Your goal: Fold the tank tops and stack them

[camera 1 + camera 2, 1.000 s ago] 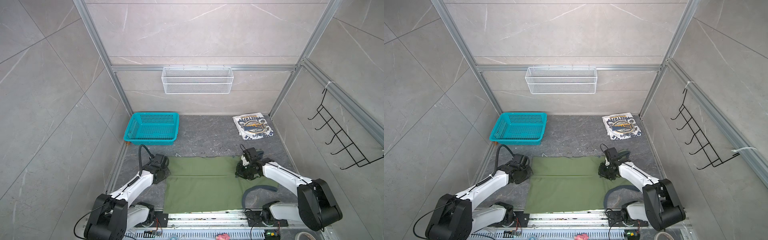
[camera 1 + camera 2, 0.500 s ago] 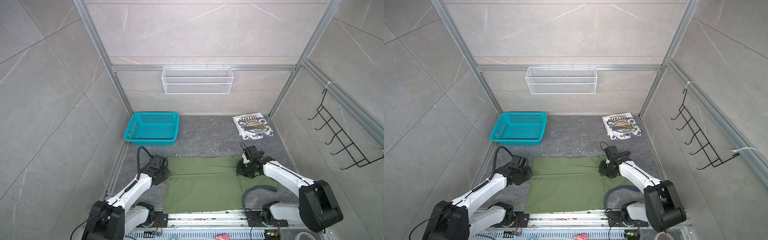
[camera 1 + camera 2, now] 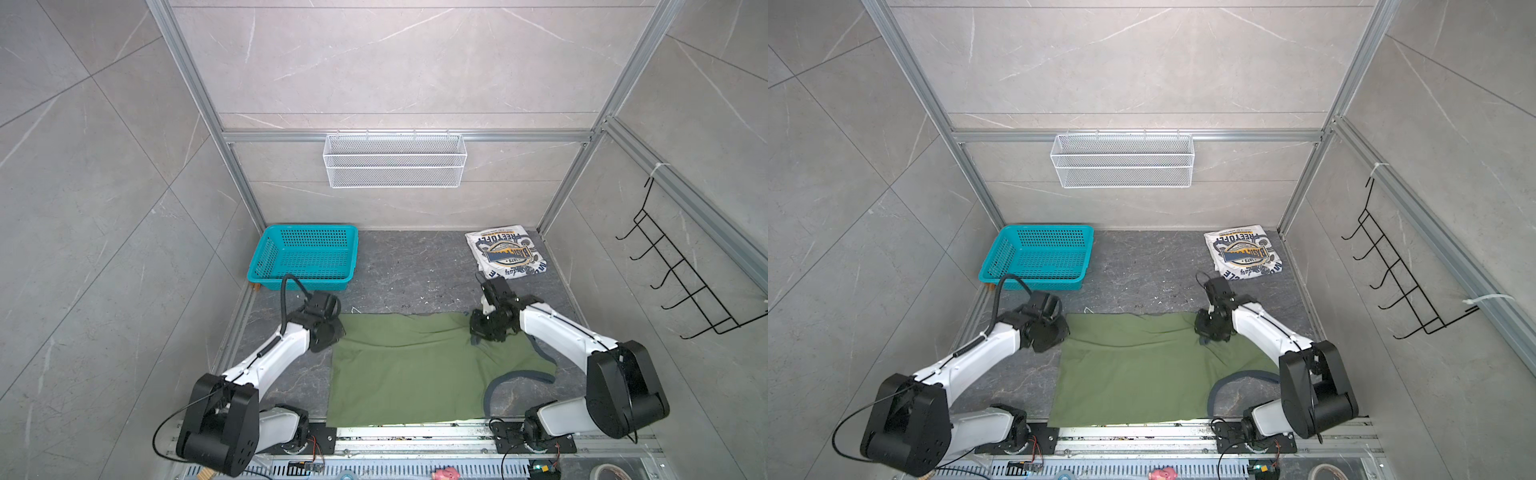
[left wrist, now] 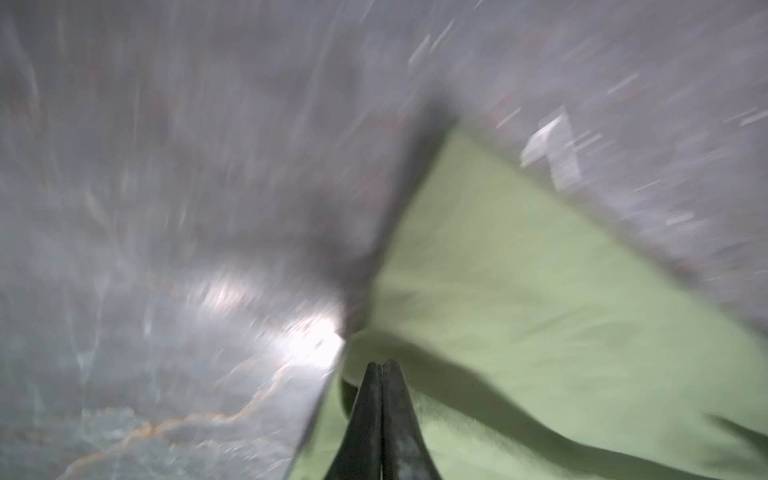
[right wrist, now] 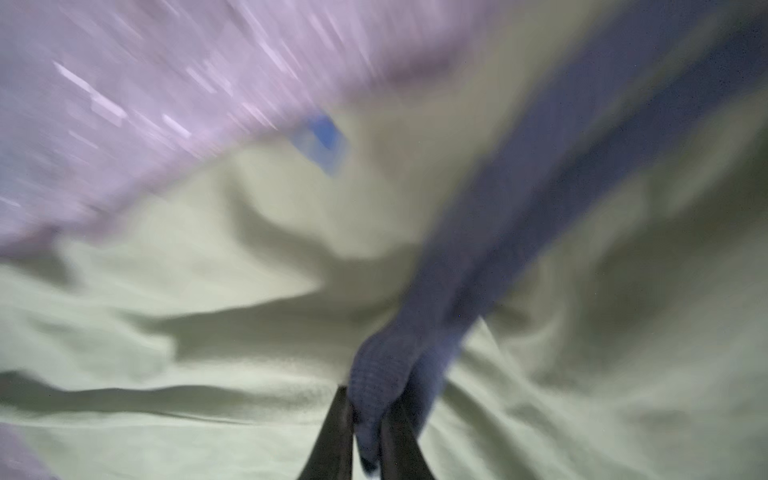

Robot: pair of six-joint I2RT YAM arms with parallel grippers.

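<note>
Presently on the bench [image 3: 407, 286]: two tank tops, one basket, two arms at work. Item one, white tank top [image 3: 505, 253]: already folded into a small packet, print uppermost, at the far right corner of the bench, well apart from both arms. Item two, green tank top [image 3: 399, 374]: spread nearly flat across the near middle, its near edge at the front rail, a dark-trimmed arm-hole loop [image 3: 511, 376] trailing off its right side, a shallow ridge running along its far edge. Left tool [image 4: 380, 368]: jaws pressed fully together partway along the left edge of the green tank top, where the cloth bunches at the tips; it appears to pinch the hem there, though blur hides the exact bite. Right tool [image 5: 370, 399]: nearly closed, gripping a bunched length of the dark trim [image 5: 498, 216] partway along the right side of the same garment. Teal basket [image 3: 305, 257]: far left, untouched, not part of the job. Step in hand, by judgement: the first fold of the green tank top, both sides held in from the far edge for carrying. Next move calls for both tools to rise a little and travel together, level and evenly spaced, so the held cloth lands square on the opposite edge without the trailing loop twisting beneath. Remaining afterwards: further folds, then stacking with the white packet.
</note>
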